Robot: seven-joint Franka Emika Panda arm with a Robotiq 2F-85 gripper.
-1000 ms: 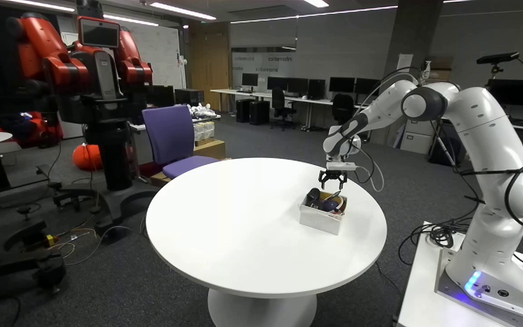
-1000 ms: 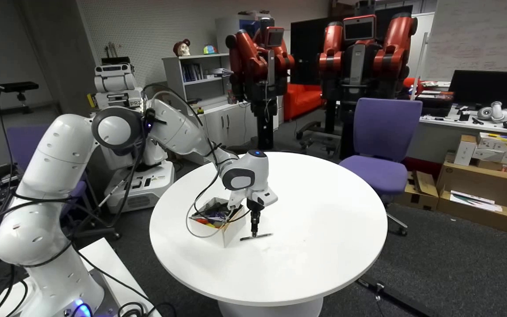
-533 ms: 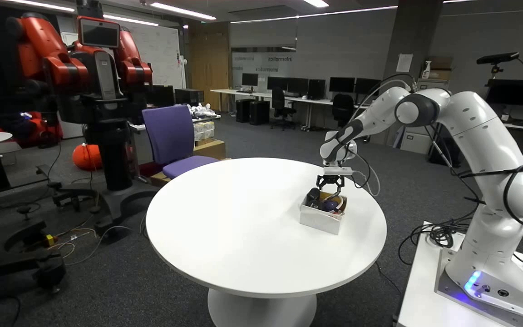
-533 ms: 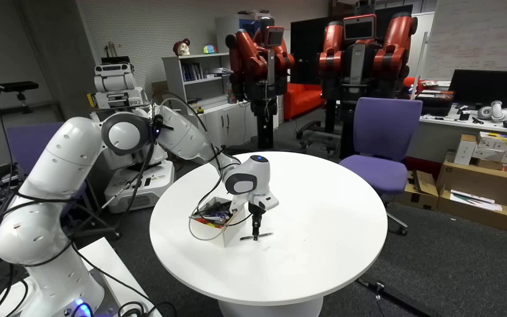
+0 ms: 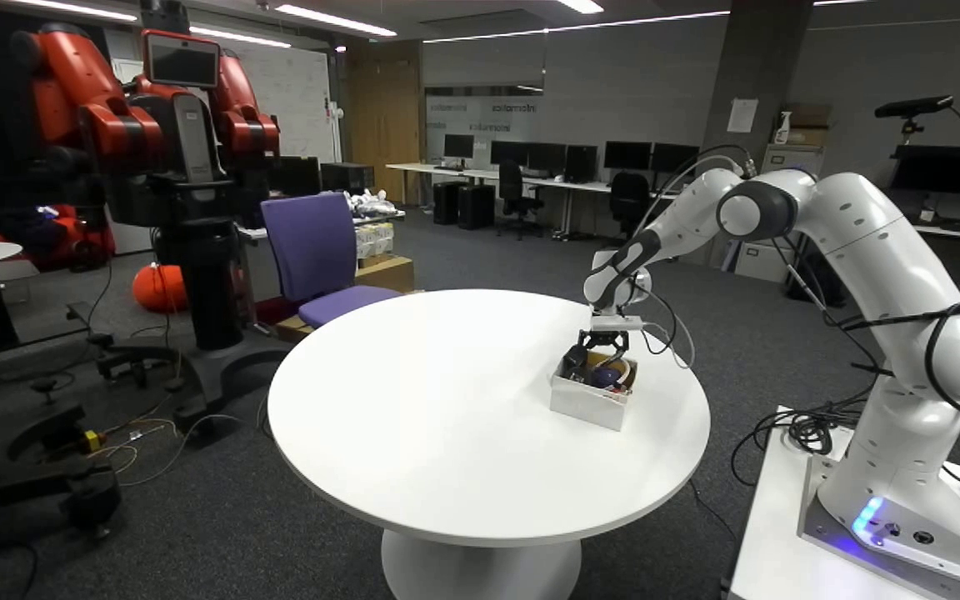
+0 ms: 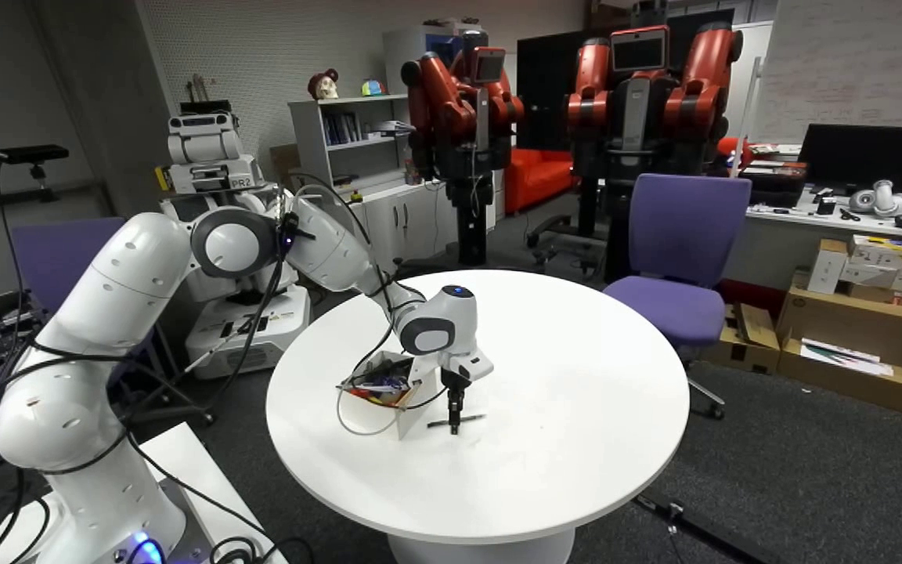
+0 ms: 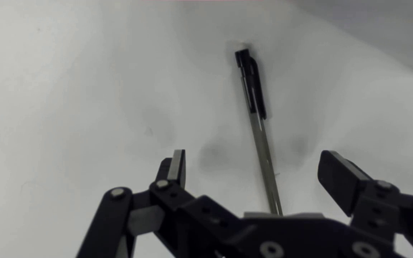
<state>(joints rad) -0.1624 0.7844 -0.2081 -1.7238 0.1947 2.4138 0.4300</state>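
A pen (image 7: 262, 150) with a dark clip end and a grey-brown barrel lies on the white table. It also shows in an exterior view (image 6: 438, 424). My gripper (image 7: 253, 161) is open and empty, pointing down just above the table. In the wrist view its fingers (image 7: 339, 179) stand apart on either side of the pen, not touching it. The pen's near end is hidden behind the gripper body. In an exterior view the gripper (image 6: 455, 429) is in front of the pen's middle. In an exterior view its fingertips are hidden behind the box.
A white open box (image 5: 588, 404) holding several mixed items, including a dark purple round one (image 5: 605, 377), stands beside the gripper; it also shows in an exterior view (image 6: 413, 413). The round white table (image 5: 447, 417) has a purple chair (image 5: 313, 250) by its edge.
My gripper has come down closer to the table over the pen, with its fingers still apart. The pen and the box have not moved.
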